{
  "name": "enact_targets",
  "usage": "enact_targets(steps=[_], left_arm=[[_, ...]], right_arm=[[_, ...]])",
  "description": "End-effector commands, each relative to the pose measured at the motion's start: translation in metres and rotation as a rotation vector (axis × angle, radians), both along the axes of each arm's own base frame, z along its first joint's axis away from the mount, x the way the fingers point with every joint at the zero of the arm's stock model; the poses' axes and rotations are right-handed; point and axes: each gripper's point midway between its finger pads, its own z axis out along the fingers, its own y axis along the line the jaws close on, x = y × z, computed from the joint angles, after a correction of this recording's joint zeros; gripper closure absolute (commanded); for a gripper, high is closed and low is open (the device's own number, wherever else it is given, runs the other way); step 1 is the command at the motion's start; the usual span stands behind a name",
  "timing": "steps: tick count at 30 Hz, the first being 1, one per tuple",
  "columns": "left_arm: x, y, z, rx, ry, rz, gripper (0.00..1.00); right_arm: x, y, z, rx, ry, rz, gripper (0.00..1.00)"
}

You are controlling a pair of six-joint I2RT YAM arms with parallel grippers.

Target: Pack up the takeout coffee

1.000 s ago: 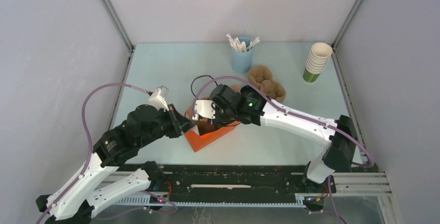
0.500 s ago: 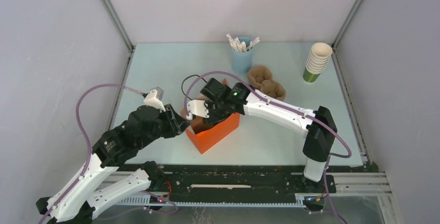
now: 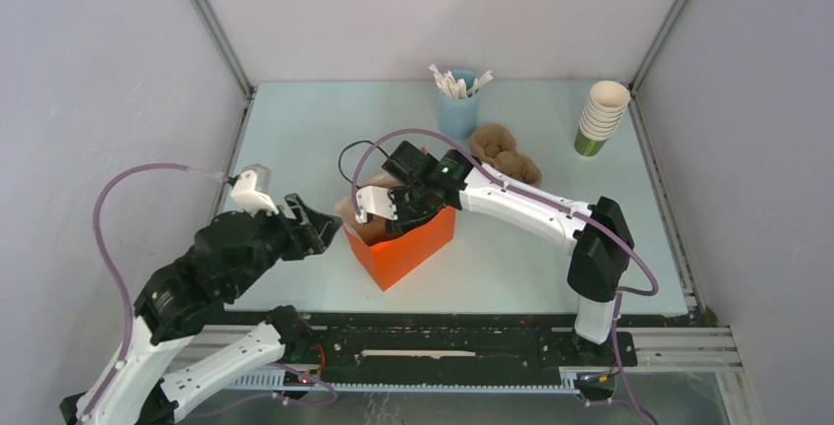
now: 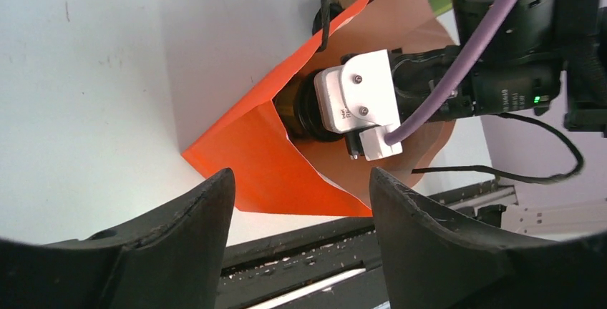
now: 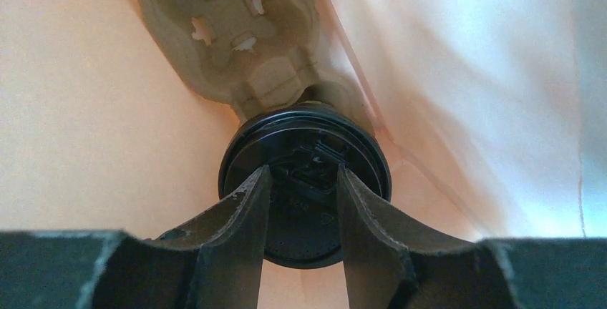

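The takeout coffee shows in both wrist views, as a round black lid [image 5: 304, 219] seated in one hollow of a brown pulp carrier [image 5: 215, 44] inside the orange paper bag [image 3: 411, 248]. My right gripper [image 5: 302, 169] reaches down into the bag, and its fingertips are parted over the lid. The green cup stands at the back right, under the stacked white cups. My left gripper [image 3: 327, 224] hangs left of the bag, open and holding nothing. In the left wrist view the bag [image 4: 247, 159] stands beyond the spread fingers [image 4: 207, 216].
At the back stand a blue cup of stirrers [image 3: 458, 110], loose brown carriers [image 3: 504, 157] and a stack of lidless cups [image 3: 600, 118]. A black cable loops by the bag's far side [image 3: 346, 161]. The black mounting rail [image 3: 443, 334] runs along the near edge.
My left gripper has opened, let go of the bag's edge and drawn back to the left. The right arm shifted slightly left and back, staying inside the bag.
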Motion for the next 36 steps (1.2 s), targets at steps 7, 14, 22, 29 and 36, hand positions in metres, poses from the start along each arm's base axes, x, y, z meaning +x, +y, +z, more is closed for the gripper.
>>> enact_targets(steps=[7, 14, 22, 29, 36], left_arm=[[-0.006, 0.042, 0.041, 0.000, -0.171, 0.096, 0.26], [-0.008, 0.046, 0.037, 0.009, -0.167, 0.102, 0.26], [-0.007, 0.042, 0.037, -0.008, -0.168, 0.096, 0.26], [-0.008, 0.043, 0.032, -0.013, -0.162, 0.100, 0.27], [-0.005, 0.036, 0.028, -0.011, -0.151, 0.083, 0.27]], right_arm=[[-0.001, -0.032, -0.065, -0.166, 0.136, -0.021, 0.54], [-0.010, -0.038, -0.070, -0.175, 0.165, -0.046, 0.54], [0.017, -0.005, 0.009, 0.002, 0.031, -0.078, 0.44], [0.017, 0.007, 0.055, 0.105, -0.038, -0.086, 0.33], [0.018, 0.001, 0.087, 0.152, -0.108, -0.111, 0.28]])
